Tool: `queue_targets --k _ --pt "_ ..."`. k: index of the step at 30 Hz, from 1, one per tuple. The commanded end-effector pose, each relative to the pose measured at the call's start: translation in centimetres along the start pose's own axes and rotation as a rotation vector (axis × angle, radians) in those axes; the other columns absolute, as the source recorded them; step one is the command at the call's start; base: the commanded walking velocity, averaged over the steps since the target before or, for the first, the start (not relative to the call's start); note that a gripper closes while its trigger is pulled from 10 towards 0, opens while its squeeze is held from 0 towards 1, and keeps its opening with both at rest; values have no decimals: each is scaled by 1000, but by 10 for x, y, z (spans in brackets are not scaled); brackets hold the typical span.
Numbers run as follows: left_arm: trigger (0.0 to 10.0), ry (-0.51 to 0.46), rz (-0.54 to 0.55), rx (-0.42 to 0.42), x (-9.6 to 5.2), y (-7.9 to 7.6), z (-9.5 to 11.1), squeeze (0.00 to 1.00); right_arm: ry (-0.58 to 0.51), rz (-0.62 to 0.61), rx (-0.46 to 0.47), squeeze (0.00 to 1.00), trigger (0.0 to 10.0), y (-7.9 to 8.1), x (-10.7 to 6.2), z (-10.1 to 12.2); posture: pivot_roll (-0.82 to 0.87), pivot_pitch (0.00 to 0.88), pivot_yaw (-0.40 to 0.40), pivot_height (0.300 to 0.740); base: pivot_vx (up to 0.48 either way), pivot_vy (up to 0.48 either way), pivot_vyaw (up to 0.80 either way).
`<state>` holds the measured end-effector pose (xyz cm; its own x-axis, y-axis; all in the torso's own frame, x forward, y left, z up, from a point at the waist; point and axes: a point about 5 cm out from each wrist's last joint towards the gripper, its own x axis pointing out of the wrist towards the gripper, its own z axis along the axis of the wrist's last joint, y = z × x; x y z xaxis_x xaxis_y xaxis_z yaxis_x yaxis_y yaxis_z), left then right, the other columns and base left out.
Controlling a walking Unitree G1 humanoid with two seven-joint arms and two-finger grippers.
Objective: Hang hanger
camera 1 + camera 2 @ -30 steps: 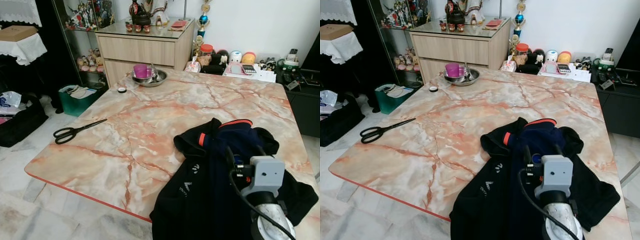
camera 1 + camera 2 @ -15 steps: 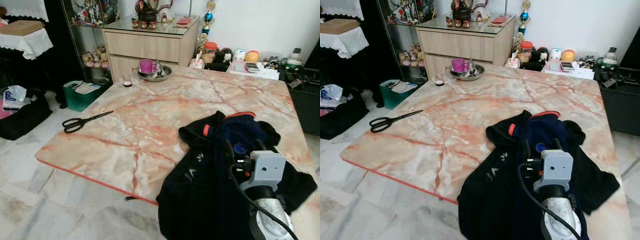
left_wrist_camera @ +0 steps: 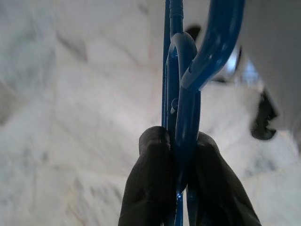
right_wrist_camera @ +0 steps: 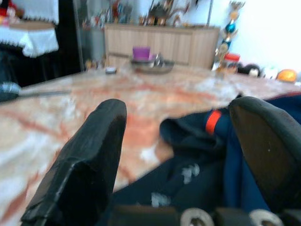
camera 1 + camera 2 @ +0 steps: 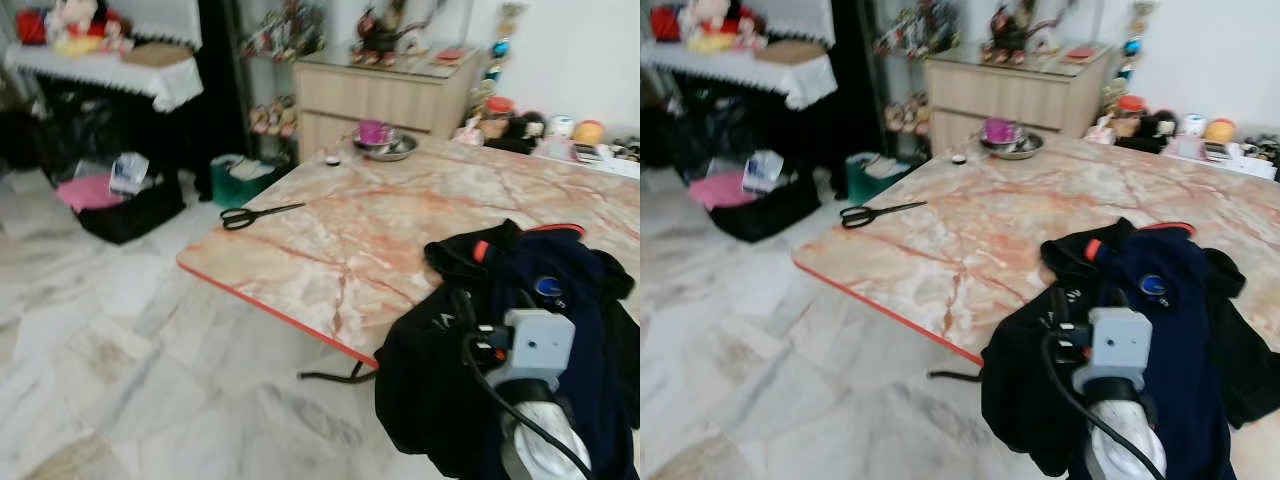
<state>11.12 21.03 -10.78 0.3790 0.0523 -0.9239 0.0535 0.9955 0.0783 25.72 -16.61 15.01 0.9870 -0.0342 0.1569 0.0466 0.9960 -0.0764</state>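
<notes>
A blue plastic hanger (image 3: 186, 94) is pinched near its hook by my left gripper (image 3: 179, 141), which is shut on it above the pale marble floor. A dark navy garment (image 5: 560, 300) with an orange collar trim lies crumpled on the near right part of the marble table (image 5: 330, 230), partly draped over its edge. My right gripper (image 5: 490, 305) hovers just over that garment, its two black fingers (image 4: 84, 174) spread wide with nothing between them. The garment (image 4: 197, 165) lies right below the fingers.
Black scissors (image 5: 258, 213) lie near the table's left edge; a metal bowl with a purple cup (image 5: 385, 145) sits at the far side. Beyond are a wooden cabinet (image 5: 390, 90), a green bin (image 5: 240, 178), a black bag (image 5: 115, 200) and a cloth-covered table (image 5: 110, 70).
The camera has swung left and drawn back, so more floor and the left of the room show. My right gripper stays open over the garment.
</notes>
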Motion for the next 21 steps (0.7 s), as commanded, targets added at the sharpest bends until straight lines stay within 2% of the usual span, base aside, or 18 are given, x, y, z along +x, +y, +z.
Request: queue_targets --k 1,4,11,18,21 --pt "10000 -27 -19 23 1 -4 9 0 37 -31 -5 0 10000 -8 -4 -7 108 29 -22 740 0 0 0" --pt "10000 -25 -27 48 1 -2 7 0 26 -33 2 0 10000 -8 -4 -7 111 32 -23 740 0 0 0" --pt "10000 -20 -24 55 -1 4 2 0 25 -58 38 0 10000 -8 -1 -5 109 34 -22 740 0 -386 0" --pt "10000 -21 -28 65 -1 5 2 0 18 -65 50 0 10000 -8 0 -4 107 38 -19 740 0 -480 -768" --pt "10000 -21 -31 73 -1 5 2 0 12 -61 35 0 10000 -7 -1 -5 109 39 -19 740 0 -480 -188"
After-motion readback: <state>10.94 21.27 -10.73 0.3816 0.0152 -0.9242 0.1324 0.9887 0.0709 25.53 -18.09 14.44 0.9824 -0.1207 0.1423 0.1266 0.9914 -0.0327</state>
